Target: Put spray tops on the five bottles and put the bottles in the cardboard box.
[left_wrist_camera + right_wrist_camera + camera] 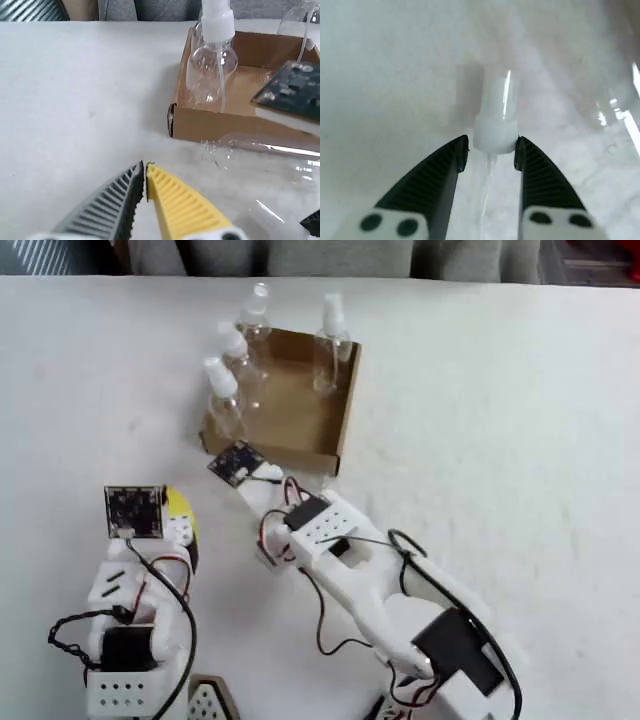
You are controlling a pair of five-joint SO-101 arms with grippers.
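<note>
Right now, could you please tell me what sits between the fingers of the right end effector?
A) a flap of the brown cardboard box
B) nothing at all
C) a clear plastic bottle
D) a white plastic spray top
D: in the right wrist view, a white plastic spray top sits between the two black fingers of the right end effector.

Grey and yellow ridged pincer point(145, 167), tips pressed together, over a white counter point(75, 100). A clear plastic bottle with white spray top point(210, 75) stands in a corner of a brown cardboard box point(225, 125); another clear bottle point(260, 155) lies just outside its wall
</note>
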